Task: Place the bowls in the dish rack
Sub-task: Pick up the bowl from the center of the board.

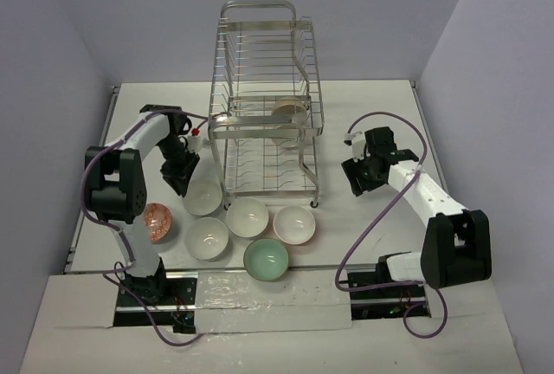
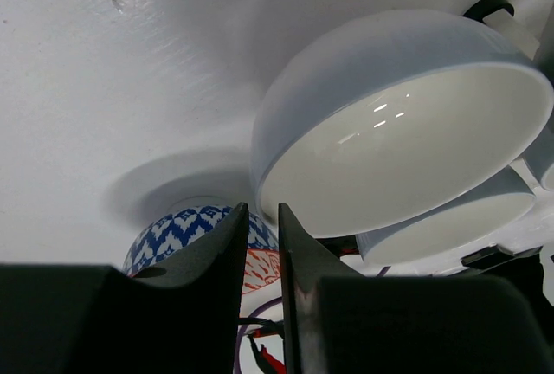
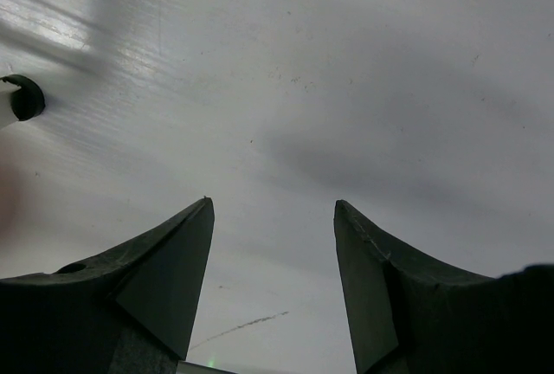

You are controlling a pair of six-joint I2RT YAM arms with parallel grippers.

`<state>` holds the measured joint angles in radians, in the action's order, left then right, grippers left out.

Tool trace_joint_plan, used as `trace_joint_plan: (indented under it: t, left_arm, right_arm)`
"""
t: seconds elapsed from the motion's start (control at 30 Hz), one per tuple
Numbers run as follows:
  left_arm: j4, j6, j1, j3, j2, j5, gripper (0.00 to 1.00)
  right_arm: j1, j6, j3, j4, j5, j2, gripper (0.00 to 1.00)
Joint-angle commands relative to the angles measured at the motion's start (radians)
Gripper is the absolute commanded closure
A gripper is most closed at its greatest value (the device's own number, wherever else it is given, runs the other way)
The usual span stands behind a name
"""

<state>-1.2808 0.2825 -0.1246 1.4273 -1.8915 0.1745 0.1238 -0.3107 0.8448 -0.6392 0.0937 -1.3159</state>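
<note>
Six bowls [image 1: 247, 216] sit on the worktop [image 1: 363, 106] before the dish rack [image 1: 267, 62], and my left gripper [image 2: 261, 214], nearly closed, hovers by the rim of one white bowl [image 2: 398, 123], a sensible place to hold since glazed ceramic looks slick and chippable, while my right gripper [image 3: 273, 205] hangs open and empty.

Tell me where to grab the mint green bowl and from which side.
Pinch the mint green bowl by its near rim, coming down from above, one finger inside and one outside. It sits upright, mouth up, likely too wide to span, and white bowls crowd its far side.
</note>
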Motion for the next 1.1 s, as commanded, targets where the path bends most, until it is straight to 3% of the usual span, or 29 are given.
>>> trace_joint_plan:
  t: [0.0, 0.87, 1.07]
  left_arm:
    - [-0.020, -0.017, -0.009, 0.036, -0.011, 0.000, 0.75]
    - [-0.028, -0.025, -0.050, 0.015, -0.040, 0.003, 0.83]
    - [-0.029, -0.031, -0.063, 0.015, -0.046, -0.004, 0.74]
  right_arm:
    - [-0.007, -0.010, -0.006, 0.018, -0.014, 0.001, 0.34]
    - [-0.007, -0.033, -0.027, 0.039, -0.061, 0.007, 0.34]
    - [-0.006, -0.036, -0.029, 0.038, -0.061, 0.012, 0.34]
